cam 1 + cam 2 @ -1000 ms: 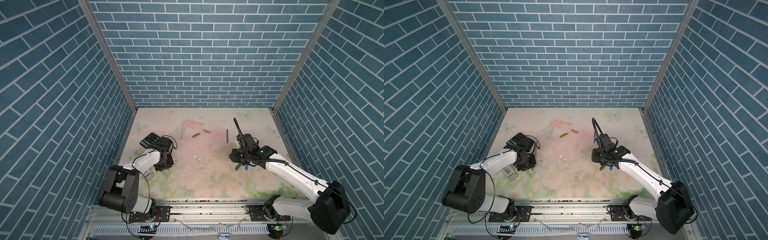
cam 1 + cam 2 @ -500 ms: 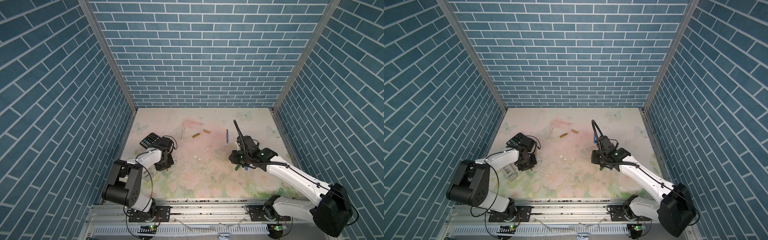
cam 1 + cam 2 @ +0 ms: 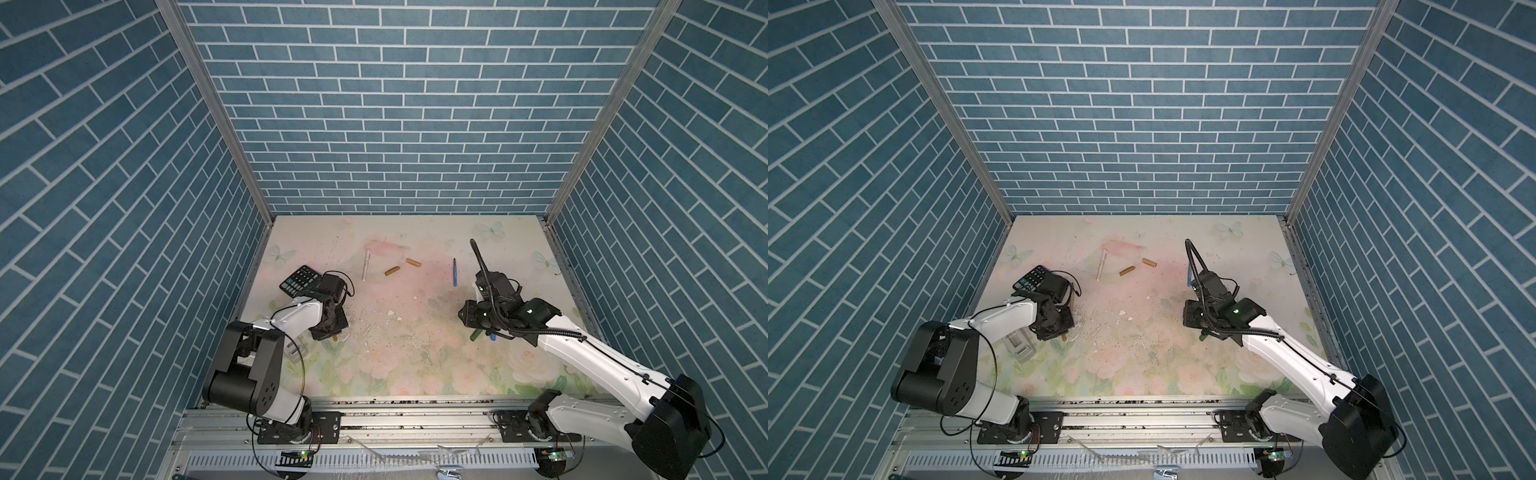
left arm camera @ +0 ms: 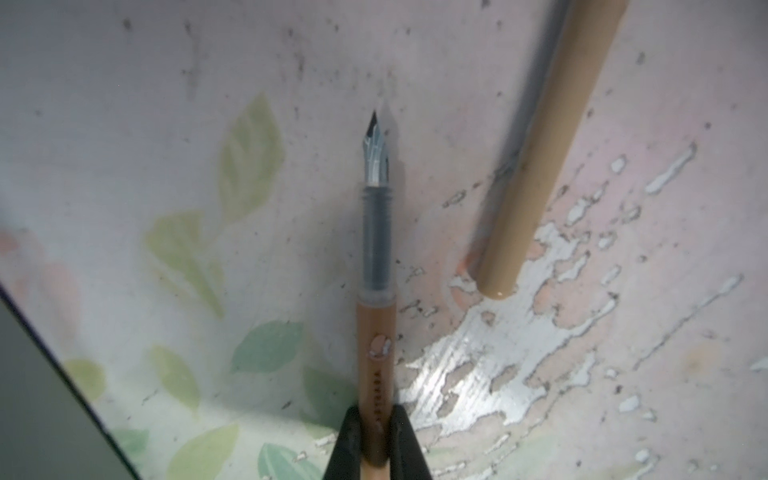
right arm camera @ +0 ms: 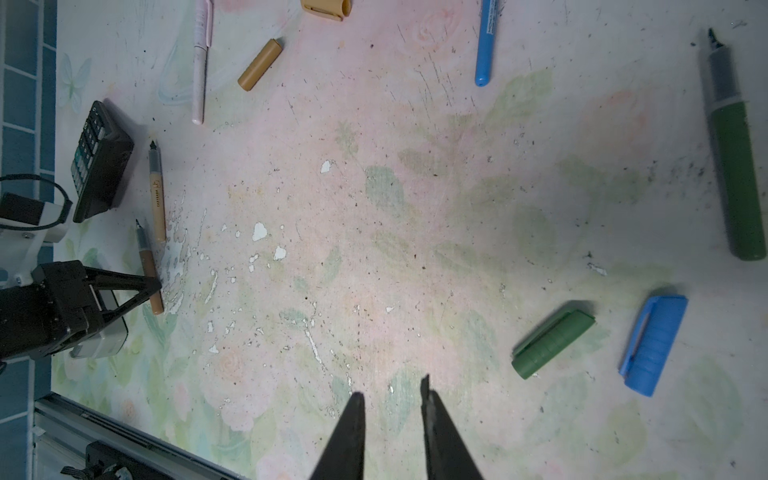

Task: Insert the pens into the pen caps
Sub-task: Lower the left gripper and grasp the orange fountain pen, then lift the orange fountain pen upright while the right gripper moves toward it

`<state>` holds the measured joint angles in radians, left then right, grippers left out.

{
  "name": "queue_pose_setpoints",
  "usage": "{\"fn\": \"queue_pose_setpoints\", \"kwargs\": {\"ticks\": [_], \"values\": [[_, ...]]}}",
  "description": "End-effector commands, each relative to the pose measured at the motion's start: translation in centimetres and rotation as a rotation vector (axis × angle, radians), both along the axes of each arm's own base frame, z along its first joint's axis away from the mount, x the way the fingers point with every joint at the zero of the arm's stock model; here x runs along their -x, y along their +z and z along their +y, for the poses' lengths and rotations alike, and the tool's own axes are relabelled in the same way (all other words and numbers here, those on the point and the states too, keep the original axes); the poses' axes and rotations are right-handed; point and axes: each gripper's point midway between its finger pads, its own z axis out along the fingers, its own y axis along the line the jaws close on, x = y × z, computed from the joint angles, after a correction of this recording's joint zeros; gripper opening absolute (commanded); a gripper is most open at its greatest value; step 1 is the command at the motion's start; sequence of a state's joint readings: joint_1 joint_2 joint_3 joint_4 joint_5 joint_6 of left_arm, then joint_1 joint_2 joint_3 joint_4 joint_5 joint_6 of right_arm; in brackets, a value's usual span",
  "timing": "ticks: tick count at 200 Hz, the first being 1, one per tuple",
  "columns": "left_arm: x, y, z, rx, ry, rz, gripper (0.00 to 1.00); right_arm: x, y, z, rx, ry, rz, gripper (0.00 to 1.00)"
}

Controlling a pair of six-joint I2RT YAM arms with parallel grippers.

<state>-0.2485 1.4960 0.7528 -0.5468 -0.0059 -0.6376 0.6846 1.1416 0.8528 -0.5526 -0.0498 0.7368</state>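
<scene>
Gold-brown plastic pen (image 4: 376, 332), near left, is pinched in the left claw (image 4: 376, 409); lift it level, seemingly clear of its tan twin (image 4: 540, 166); right claw (image 5: 390, 388) gapes empty.

Blue brick walls (image 3: 374, 124), worn floral tabletop (image 3: 415, 365)

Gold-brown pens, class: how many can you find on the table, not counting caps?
2. The held gold-brown pen is clamped in the left gripper. The loose gold-brown pen lies beside it, next to the calculator. The arms could hide more.
</scene>
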Motion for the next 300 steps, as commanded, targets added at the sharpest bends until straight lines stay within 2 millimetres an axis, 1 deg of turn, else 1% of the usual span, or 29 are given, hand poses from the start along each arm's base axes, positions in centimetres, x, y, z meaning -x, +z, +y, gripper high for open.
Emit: {"fn": "queue_pose_setpoints", "kwargs": {"ticks": [1,27,58,67,82,93,101,112,128,140,165,186,204,217,229,243,260,287,300], "values": [[1.2,-0.7,0.5,-0.015,-0.012,0.034,0.06,0.0,1.0,-0.3,-0.020,-0.040,-0.013,0.27],[1.1,1.5,0.8,-0.027,-0.012,-0.025,0.05,0.2,1.6,-0.3,-0.029,-0.038,-0.022,0.27],[1.9,4.4,0.8,0.004,-0.025,-0.116,0.01,0.1,2.4,-0.3,-0.041,-0.038,-0.040,0.27],[2.1,5.6,0.7,0.018,-0.037,-0.159,0.00,0.2,2.7,-0.3,-0.045,-0.038,-0.045,0.27],[2.1,7.6,0.2,0.054,-0.067,-0.236,0.00,0.2,3.0,-0.3,-0.051,-0.034,-0.052,0.27],[2.0,9.0,-0.5,0.095,-0.104,-0.293,0.00,0.2,3.4,-0.1,-0.062,-0.027,-0.063,0.27],[1.9,10.0,-1.3,0.130,-0.142,-0.332,0.00,0.2,3.6,0.0,-0.068,-0.021,-0.071,0.27],[1.2,12.0,-2.4,0.173,-0.194,-0.405,0.00,0.2,4.0,0.3,-0.083,-0.005,-0.088,0.27],[0.0,15.7,-4.9,0.245,-0.311,-0.546,0.00,0.0,4.8,1.0,-0.112,0.021,-0.111,0.30],[-0.9,18.9,-7.2,0.310,-0.416,-0.674,0.00,-0.1,5.4,1.3,-0.127,0.035,-0.132,0.32],[-2.1,24.9,-12.1,0.426,-0.624,-0.901,0.00,-0.7,7.9,2.3,-0.174,0.070,-0.209,0.37],[-2.9,28.4,-16.0,0.506,-0.782,-0.996,0.00,-1.1,10.7,3.6,-0.232,0.121,-0.271,0.41],[-3.5,29.7,-19.2,0.573,-0.908,-1.008,0.00,-1.7,12.9,4.7,-0.259,0.164,-0.319,0.43],[-3.8,29.6,-21.0,0.643,-0.955,-0.988,0.00,-2.0,14.3,5.9,-0.286,0.208,-0.340,0.45],[-3.7,29.3,-22.1,0.706,-0.983,-0.985,0.00,-2.4,15.3,7.3,-0.315,0.245,-0.351,0.46],[-3.6,28.5,-22.6,0.737,-0.996,-0.974,0.00,-2.9,16.6,8.9,-0.357,0.281,-0.365,0.48],[-3.3,27.9,-22.5,0.745,-0.994,-0.967,0.00,-3.5,17.9,10.6,-0.397,0.312,-0.382,0.49],[-3.0,28.3,-22.1,0.729,-0.990,-0.989,0.00,-4.5,18.4,12.7,-0.414,0.337,-0.390,0.50],[-2.9,28.3,-22.0,0.725,-0.990,-0.987,0.00,-5.0,18.7,13.3,-0.421,0.338,-0.402,0.50]]}}
